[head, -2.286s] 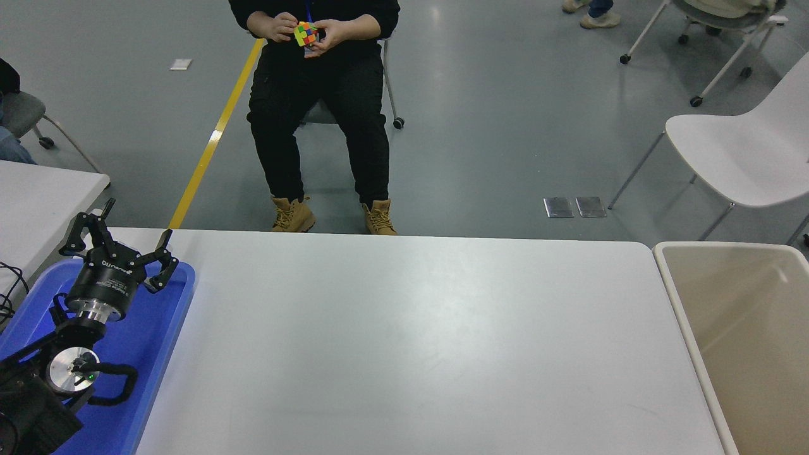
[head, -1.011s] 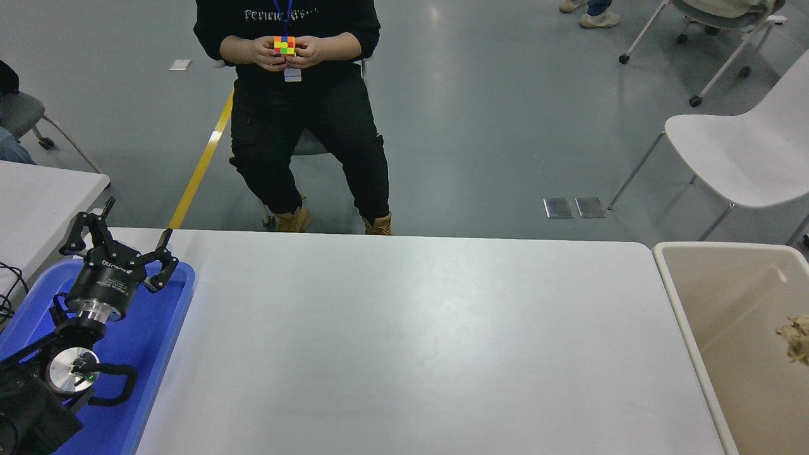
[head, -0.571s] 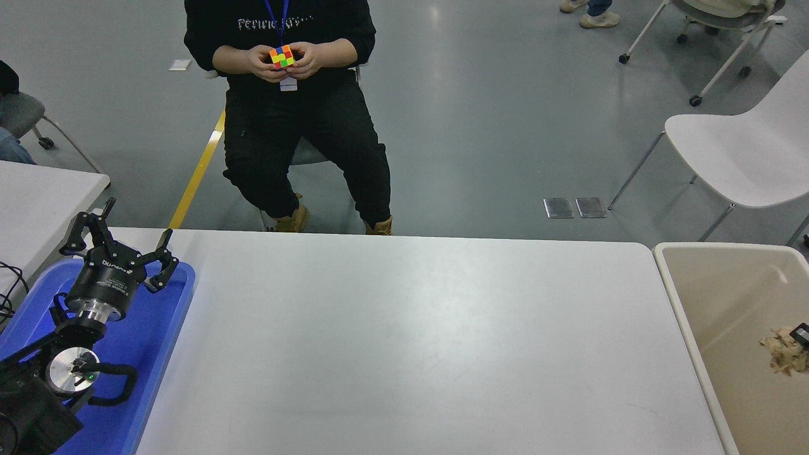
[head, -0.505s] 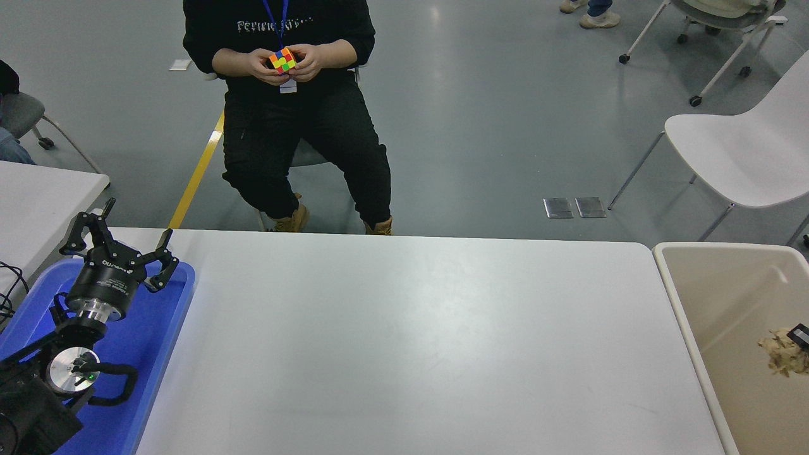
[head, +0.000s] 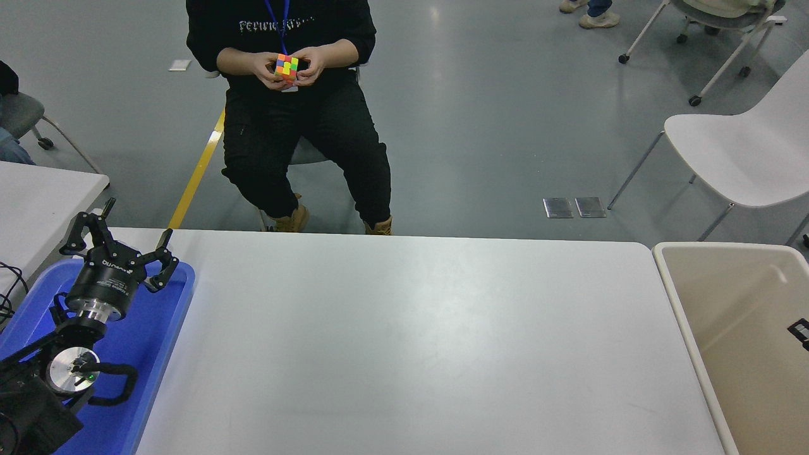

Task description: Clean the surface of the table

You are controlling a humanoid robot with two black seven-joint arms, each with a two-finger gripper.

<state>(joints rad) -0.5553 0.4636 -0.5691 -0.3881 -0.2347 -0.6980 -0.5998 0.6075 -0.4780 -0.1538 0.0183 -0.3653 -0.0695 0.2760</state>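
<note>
Table surface [head: 404,341] is being seen in the head view as a wide white top that is filling the middle and lower part of the picture, between a blue tray [head: 161,344] at its left end and a beige bin [head: 686,316] at its right end. The left gripper [head: 120,243] is being held over the blue tray at the lower left, with its fingers spread apart and nothing between them. Only a small black tip of the right gripper [head: 799,333] is being shown at the right edge, over the bin; whether it is spread or pressed together cannot be told. A colourful cube [head: 287,67] is being held by a seated person [head: 297,120] behind the table.
</note>
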